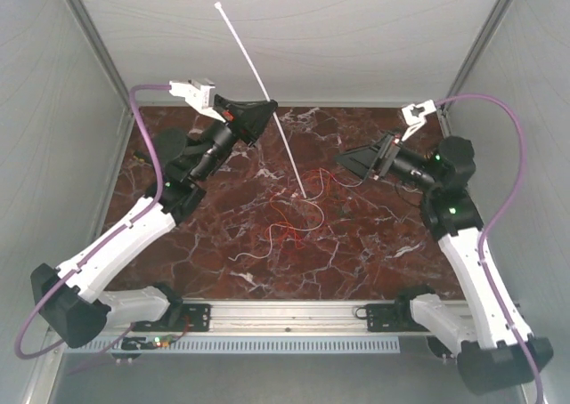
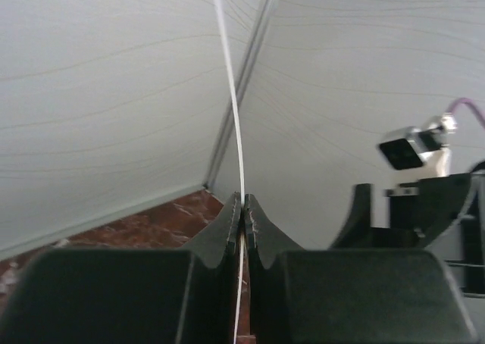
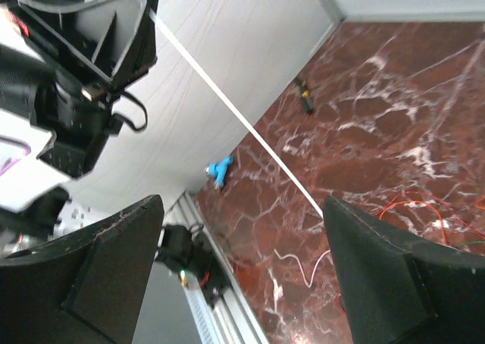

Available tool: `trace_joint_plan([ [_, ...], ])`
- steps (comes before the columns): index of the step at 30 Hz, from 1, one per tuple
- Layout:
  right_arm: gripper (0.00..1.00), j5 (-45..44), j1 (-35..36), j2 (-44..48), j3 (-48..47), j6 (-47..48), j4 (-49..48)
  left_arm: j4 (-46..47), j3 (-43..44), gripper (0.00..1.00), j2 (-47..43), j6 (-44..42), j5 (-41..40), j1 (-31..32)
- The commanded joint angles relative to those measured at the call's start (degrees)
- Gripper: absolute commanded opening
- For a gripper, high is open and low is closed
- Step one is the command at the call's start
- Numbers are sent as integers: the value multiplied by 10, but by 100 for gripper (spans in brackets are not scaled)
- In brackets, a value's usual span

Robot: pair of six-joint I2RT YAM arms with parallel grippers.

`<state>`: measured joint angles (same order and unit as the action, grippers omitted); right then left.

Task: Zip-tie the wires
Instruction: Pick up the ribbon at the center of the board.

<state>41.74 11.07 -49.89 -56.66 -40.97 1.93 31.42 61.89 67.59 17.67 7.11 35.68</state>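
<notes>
Plainly, the zip tie (image 1: 289,155) is gripped by the left pincer (image 1: 265,109). Its jaws are shut flat on the strip a little above the strip's middle, and in the left wrist view the strip is seen pinched between the fingertips and rising past them. The zip tie's long axis is tilted steeply. What appears to be its head end is carried high toward the back wall, and its lower tip is brought down among the wires (image 1: 298,210). These lie in loose red-orange and white curls on the bench (image 1: 383,235) at the foot of the zip tie. Whether the tip touches a strand cannot be told.

The right pincer (image 1: 352,162) is set to the right of the zip tie, level with its lower half, near it but apart. Its jaws are spread wide and nothing is held between them. In the right wrist view the strip is seen running diagonally across the gap ahead of the fingers.

The free lower length is judged nearer the right arm. A leftward approach across the strip's axis would be called for, so that the strip is straddled rather than met end-on.
</notes>
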Motion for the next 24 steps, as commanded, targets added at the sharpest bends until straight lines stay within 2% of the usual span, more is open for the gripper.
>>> trace_joint_plan([
  [1, 82, 123, 35, -52, -46, 42, -62, -8, 39, 0, -13, 124, 53, -1],
  [5, 78, 147, 102, -108, -84, 46, -73, 2, 49, 0, -14, 186, 97, -1],
  [8, 78, 168, 138, -137, -98, 13, -117, 5, 53, 0, -17, 206, 95, -1],
  [11, 77, 169, 152, -146, -104, -4, -142, 9, 52, 0, -21, 191, 94, -2],
  [15, 69, 152, 153, -154, -97, -9, -152, 16, 45, 0, -18, 183, 101, -18],
  [16, 69, 139, 153, -156, -104, 3, -132, 26, 38, 0, -17, 185, 107, -26],
  [19, 88, 31, 151, -155, -138, 89, 21, 58, 19, 0, -7, 189, 117, -61],
  [20, 90, -21, 150, -148, -141, 104, 60, 66, 13, 0, -1, 187, 120, -79],
  [22, 92, -116, 139, -127, -134, 110, 126, 90, -6, 0, 12, 182, 125, -106],
  [24, 92, -173, 118, -96, -108, 97, 173, 112, -22, 0, 30, 172, 131, -128],
])
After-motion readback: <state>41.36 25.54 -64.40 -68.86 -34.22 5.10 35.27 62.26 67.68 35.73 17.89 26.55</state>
